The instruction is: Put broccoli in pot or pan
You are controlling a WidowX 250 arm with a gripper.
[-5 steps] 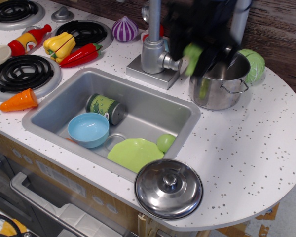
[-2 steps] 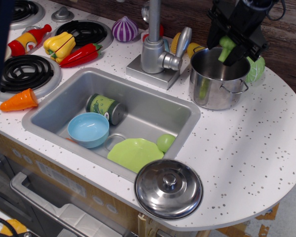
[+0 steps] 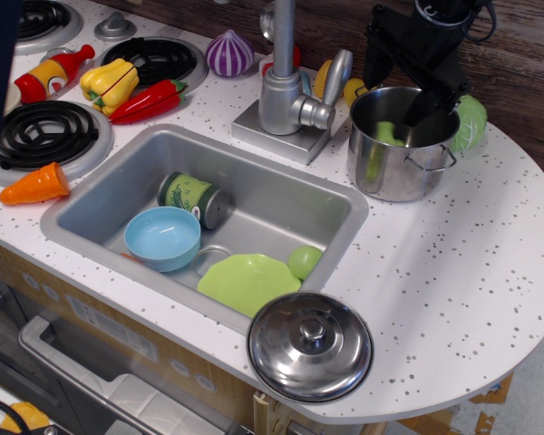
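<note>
The light-green broccoli [image 3: 387, 134] lies inside the shiny steel pot [image 3: 401, 172] at the back right of the counter, towards its left side. Only its top shows over the rim. My black gripper [image 3: 406, 86] reaches down into the pot's opening with its jaws spread apart and nothing between them. It is clear of the broccoli.
The faucet [image 3: 285, 86] stands left of the pot and a green cabbage [image 3: 471, 122] right behind it. The sink [image 3: 118, 195] holds a blue bowl [image 3: 162, 237], a green can [image 3: 192, 197], a green plate [image 3: 247, 282] and a green ball [image 3: 304, 262]. A steel lid [image 3: 309, 345] lies at the front.
My gripper carried the broccoli from the faucet side to over the pot, then let it go. The broccoli has dropped into the pot and the jaws have opened.
</note>
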